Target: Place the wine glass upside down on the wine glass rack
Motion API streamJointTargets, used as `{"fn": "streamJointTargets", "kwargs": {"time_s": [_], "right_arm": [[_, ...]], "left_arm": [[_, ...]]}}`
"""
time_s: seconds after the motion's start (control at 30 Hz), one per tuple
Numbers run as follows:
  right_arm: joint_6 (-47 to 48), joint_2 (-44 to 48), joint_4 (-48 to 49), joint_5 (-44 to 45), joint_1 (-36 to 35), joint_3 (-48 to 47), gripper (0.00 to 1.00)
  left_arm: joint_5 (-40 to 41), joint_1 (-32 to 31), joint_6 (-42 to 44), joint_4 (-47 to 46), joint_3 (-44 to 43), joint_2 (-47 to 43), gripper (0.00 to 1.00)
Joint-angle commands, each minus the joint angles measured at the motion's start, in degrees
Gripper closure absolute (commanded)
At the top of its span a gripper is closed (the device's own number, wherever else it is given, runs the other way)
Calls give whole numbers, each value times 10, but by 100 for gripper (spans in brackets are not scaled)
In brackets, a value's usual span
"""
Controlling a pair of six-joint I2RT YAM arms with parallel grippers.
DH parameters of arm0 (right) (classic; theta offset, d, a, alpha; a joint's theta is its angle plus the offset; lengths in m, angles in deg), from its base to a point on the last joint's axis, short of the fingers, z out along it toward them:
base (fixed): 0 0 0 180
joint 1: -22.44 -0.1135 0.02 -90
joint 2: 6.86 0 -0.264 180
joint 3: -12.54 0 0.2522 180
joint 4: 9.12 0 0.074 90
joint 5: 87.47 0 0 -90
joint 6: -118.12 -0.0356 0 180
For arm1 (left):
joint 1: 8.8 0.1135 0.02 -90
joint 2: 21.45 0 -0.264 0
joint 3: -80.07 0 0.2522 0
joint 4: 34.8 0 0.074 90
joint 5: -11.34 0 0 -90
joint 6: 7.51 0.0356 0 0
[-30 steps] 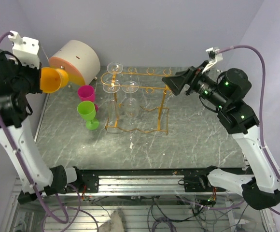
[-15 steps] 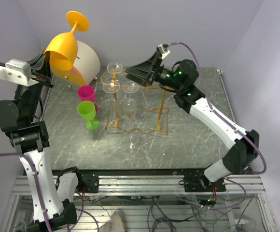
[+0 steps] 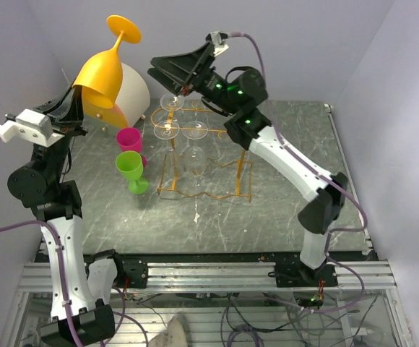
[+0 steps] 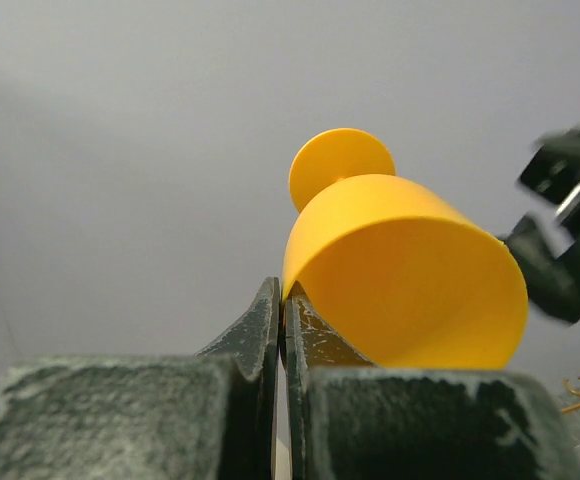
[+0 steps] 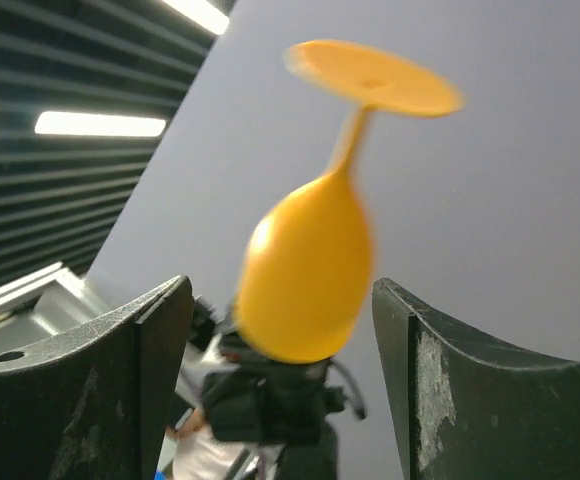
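An orange wine glass (image 3: 101, 71) is held upside down, foot up, high over the table's back left. My left gripper (image 3: 71, 100) is shut on its rim; in the left wrist view the fingers (image 4: 270, 320) pinch the rim of the bowl (image 4: 400, 270). My right gripper (image 3: 156, 69) is open, raised above the rack's left end and pointing left at the glass, a short gap away. In the right wrist view the glass (image 5: 310, 270) shows between the fingers but beyond them. The gold wire rack (image 3: 224, 134) stands mid-table with three clear glasses (image 3: 193, 131) hanging.
A pink glass (image 3: 129, 138) and a green glass (image 3: 130, 167) stand upright left of the rack. A beige drum with an orange face (image 3: 134, 90) lies at the back left, behind the held glass. Walls close in on the left and at the back.
My left arm has lifted the orange glass and turned it foot up. My right arm has swung left over the rack, its open gripper now facing the glass.
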Motion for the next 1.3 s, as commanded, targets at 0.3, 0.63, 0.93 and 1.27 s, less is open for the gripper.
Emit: {"fn": "streamJointTargets", "kwargs": {"time_s": [0.3,0.63,0.93,1.27], "right_arm": [[9,-101,156,127,-39,-38,28],[0,-160,206,165,-80,-82,30],[-15,-125,229,246,-84,11,32],[-10,-155,252,289,-107,-34,36]], "left_arm": [[0,-11,-44,-71,54,-20,93],[14,-11,-37,-78,82,-26,93],[27,-12,-48,-82,90,-35,93],[34,-8,-57,-88,104,-39,93]]}}
